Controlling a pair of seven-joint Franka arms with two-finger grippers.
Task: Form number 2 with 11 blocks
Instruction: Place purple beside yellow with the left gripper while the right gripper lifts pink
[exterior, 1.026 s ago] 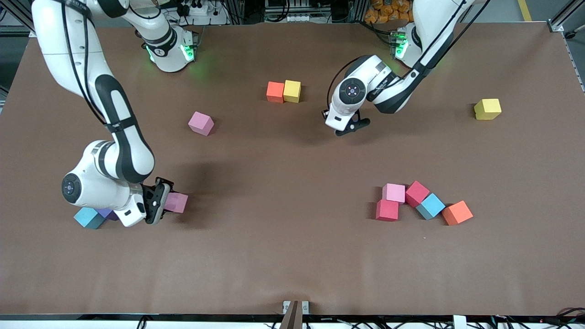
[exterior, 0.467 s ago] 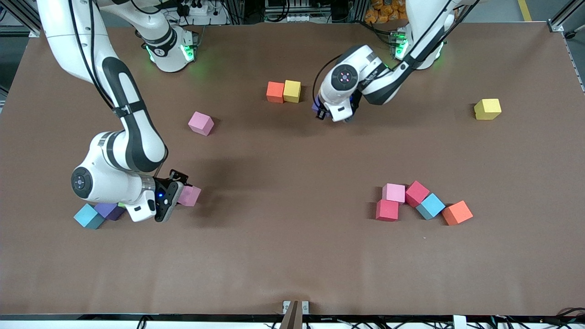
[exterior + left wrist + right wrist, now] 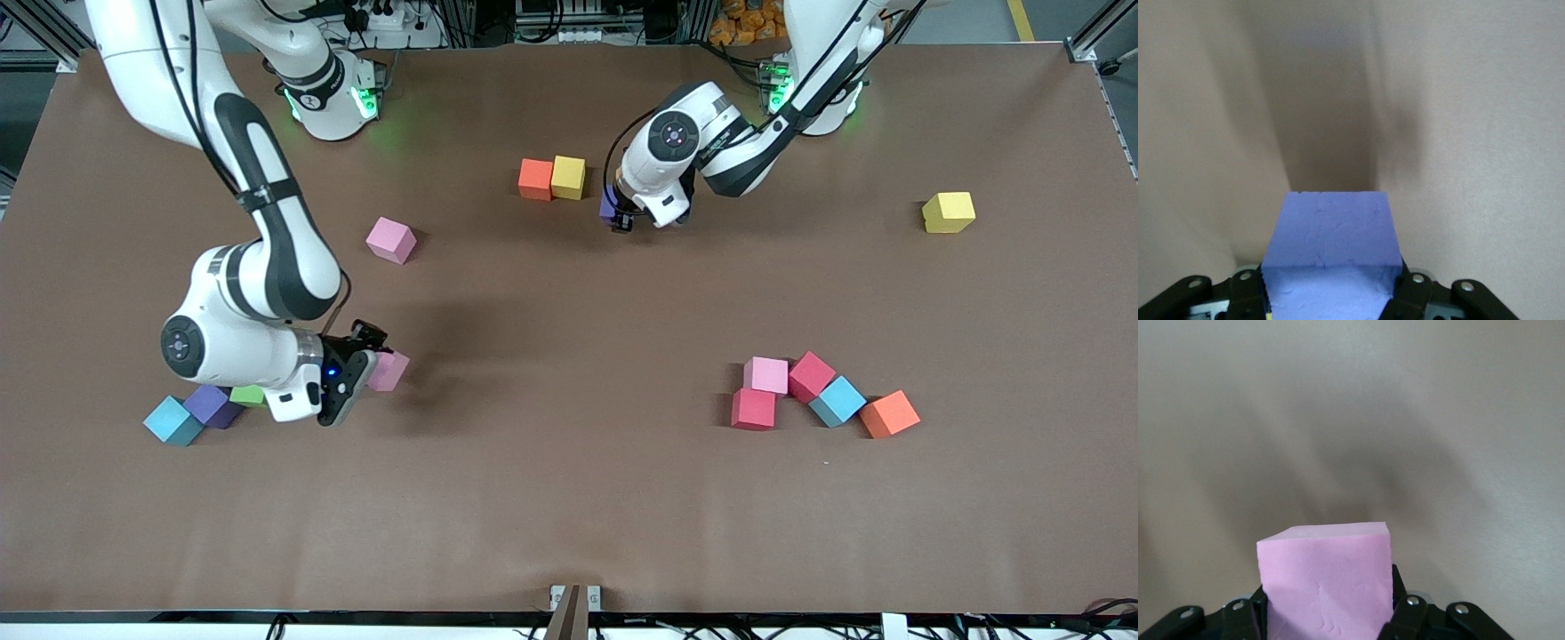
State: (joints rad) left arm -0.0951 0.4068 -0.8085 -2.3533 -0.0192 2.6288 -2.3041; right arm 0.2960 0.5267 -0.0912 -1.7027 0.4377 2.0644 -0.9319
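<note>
On my screen, front view, left edge to right edge; no bins or trays, every piece not in a gripper sits on the brown matte table point(image 3: 569, 498).

- Lower left: light blue cube point(image 3: 172, 420), purple cube point(image 3: 212, 405) and green cube point(image 3: 248, 396) in a tight cluster, the green one partly hidden by the right arm.
- Right gripper point(image 3: 366, 360), lower left of centre, well above the table: fingers pinch a pink cube point(image 3: 389, 370); its wrist view shows that cube point(image 3: 1327, 583) clamped between black pads.
- Upper left of centre: lone pink cube point(image 3: 391, 240), tilted.
- Top centre: orange cube point(image 3: 535, 179) touching yellow cube point(image 3: 568, 177), the only start I see of the number 2.
- Left gripper point(image 3: 620, 213), just beside that pair: clamped on a purple-blue cube point(image 3: 1330, 257), matte foam with a faintly pitted face.
- Lower right: pink point(image 3: 766, 374), red point(image 3: 753, 409), red point(image 3: 811, 375), light blue point(image 3: 837, 400) and orange point(image 3: 889, 413) cubes in a loose arc.
- Upper right: yellow cube point(image 3: 948, 212), alone.
</note>
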